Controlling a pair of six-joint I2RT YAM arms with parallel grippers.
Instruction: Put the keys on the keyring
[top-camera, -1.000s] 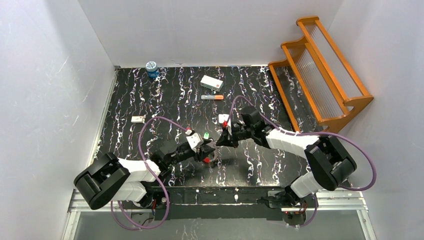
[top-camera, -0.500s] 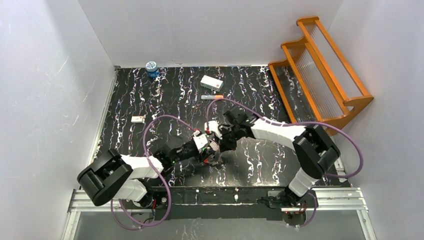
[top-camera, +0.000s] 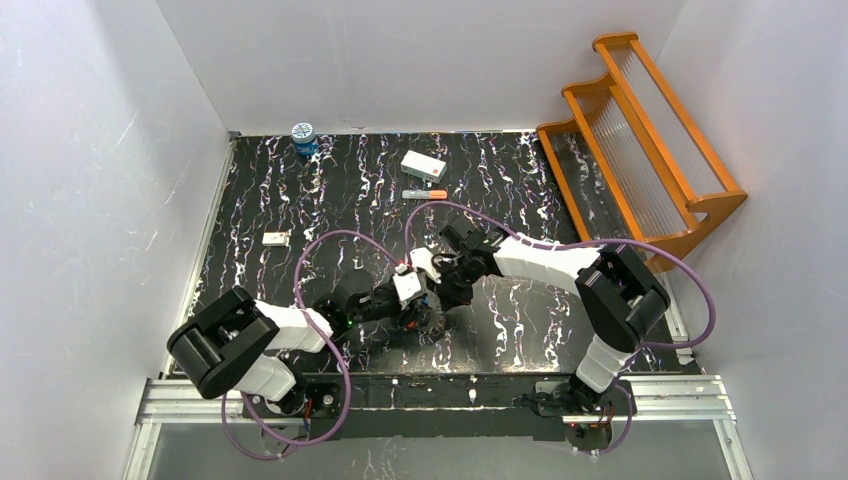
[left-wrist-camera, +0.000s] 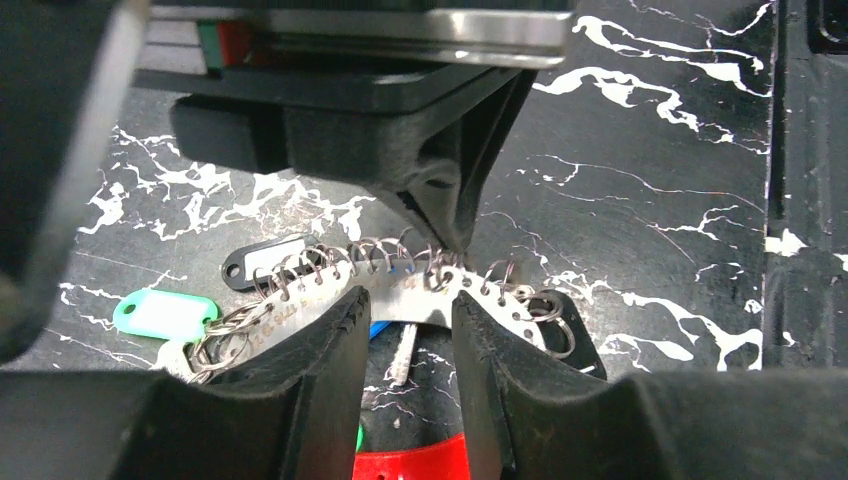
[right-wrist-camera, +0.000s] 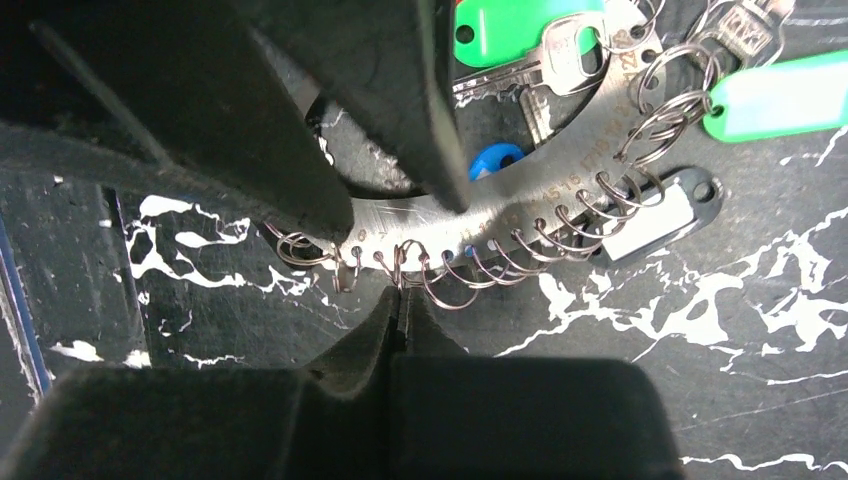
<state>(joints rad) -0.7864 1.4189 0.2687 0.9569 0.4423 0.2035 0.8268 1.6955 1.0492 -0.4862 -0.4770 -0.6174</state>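
Where the two arms meet on the black marbled table, the keyring lies flat: a numbered steel arc fringed with wire rings. Left gripper: jaws parted, straddling the arc. Right gripper: clenched, tips at one outer ring, grasp unclear. Green-headed key and blue key head sit inside the curve.

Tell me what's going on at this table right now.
Both arms meet at the keyring, a curved silver metal plate edged with small wire rings, flat on the black marbled table. The left gripper, jaws apart, straddles the plate. The right gripper, jaws shut, touches its tips to one wire ring on the outer edge. A green-headed key overlaps the plate.
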